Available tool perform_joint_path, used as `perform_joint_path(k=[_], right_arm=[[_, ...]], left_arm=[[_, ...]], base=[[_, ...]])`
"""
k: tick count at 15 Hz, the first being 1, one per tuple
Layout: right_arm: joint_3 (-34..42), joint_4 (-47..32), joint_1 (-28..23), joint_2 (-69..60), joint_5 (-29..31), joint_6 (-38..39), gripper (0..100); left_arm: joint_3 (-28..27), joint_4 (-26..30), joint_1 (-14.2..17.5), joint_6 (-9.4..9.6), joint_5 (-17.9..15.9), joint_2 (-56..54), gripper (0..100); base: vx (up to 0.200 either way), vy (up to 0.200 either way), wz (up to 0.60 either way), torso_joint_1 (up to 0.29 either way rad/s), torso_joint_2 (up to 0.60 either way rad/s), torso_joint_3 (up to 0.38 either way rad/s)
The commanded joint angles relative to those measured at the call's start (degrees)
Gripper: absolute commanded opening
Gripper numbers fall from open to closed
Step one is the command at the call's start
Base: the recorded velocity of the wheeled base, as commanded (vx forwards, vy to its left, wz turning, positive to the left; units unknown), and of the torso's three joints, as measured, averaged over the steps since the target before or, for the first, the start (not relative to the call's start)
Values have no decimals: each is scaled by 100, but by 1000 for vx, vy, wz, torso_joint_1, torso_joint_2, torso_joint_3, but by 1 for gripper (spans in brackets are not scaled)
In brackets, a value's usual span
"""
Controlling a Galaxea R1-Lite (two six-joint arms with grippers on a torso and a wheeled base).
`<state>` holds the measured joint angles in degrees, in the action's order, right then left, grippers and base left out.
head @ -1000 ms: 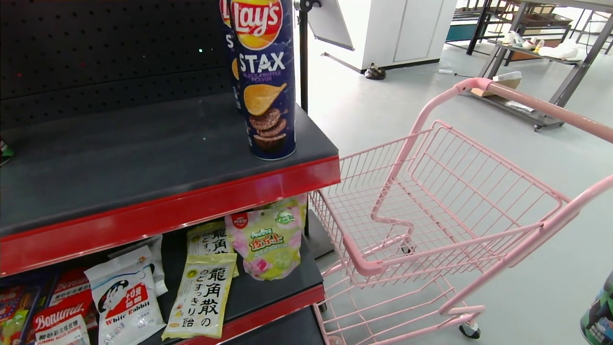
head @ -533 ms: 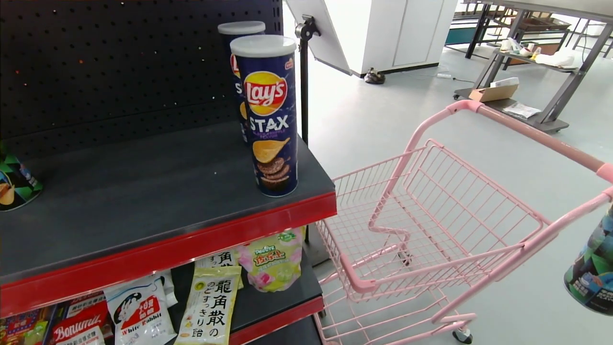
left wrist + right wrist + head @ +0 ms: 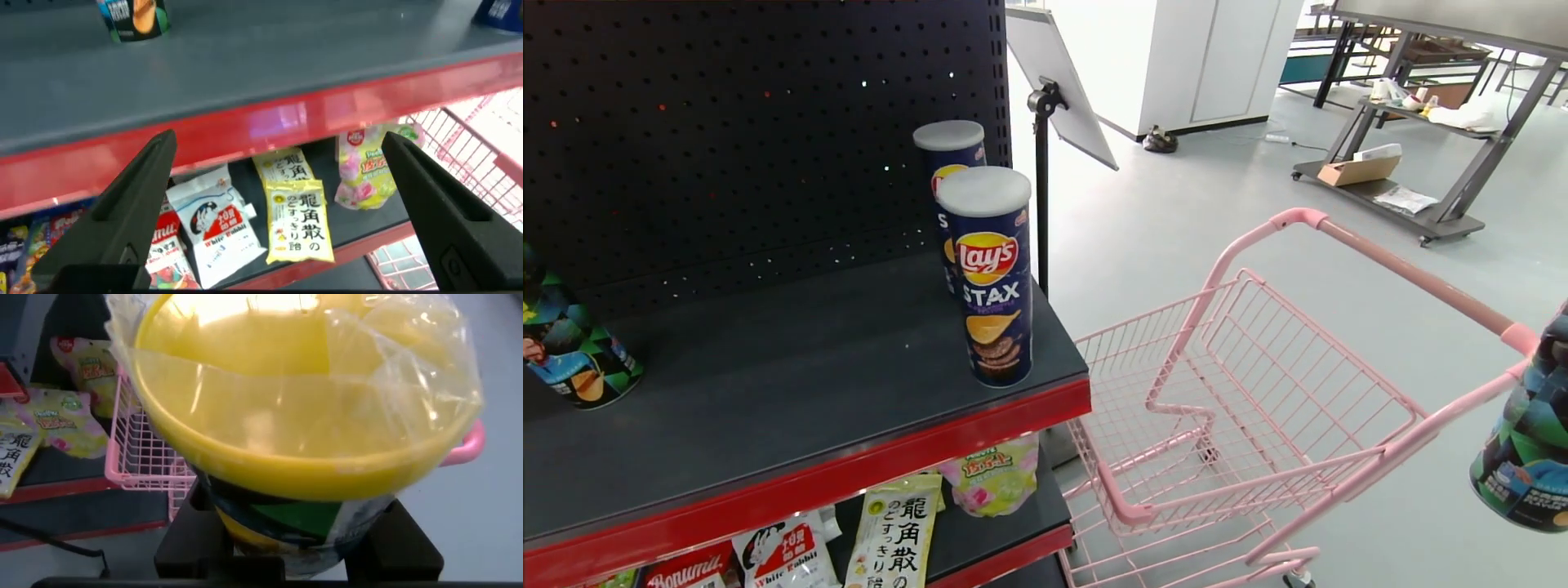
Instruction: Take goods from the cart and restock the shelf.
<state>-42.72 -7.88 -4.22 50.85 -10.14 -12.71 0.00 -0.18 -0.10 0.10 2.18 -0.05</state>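
A green-and-black can with a yellow lid sits in my right gripper, which is shut on its body. In the head view this can hangs at the far right, beside the pink cart's handle. The cart's basket holds nothing I can see. My left gripper is open with nothing between its fingers, in front of the shelf's red edge. A matching green can stands at the left of the top shelf, and two tall blue chip cans stand at its right end.
Candy bags lie on the lower shelf under the red edge. A black pegboard backs the shelf. A stand with a tilted white board rises behind the shelf's right end. Open grey floor lies beyond the cart.
The head camera has moved, so the whole scene sits lower in the picture and the green can on the shelf has come into view. The held can has risen beside the cart's handle.
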Motion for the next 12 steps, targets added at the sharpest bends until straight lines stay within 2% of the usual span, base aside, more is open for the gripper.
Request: perform_joint_path(k=[1,5,9,12], right_arm=[[-26,5,0,74,-5,-3,0],[-9,-4,0,92,12,-38,0],[44,-4,0,92,30,-135,0],[62,-4,-9,92,30,-135,0]], left_arm=[[0,1,1,-1,2,5,100],[0,1,1,-1,2,5,100],[0,1,1,-1,2,5,100],[0,1,1,-1,2,5,100]], base=[[0,0,0,173,-417,-266],[0,0,0,156,-398,-236],[0,0,0,13,-27,-18],[0,0,600,4,2,2]])
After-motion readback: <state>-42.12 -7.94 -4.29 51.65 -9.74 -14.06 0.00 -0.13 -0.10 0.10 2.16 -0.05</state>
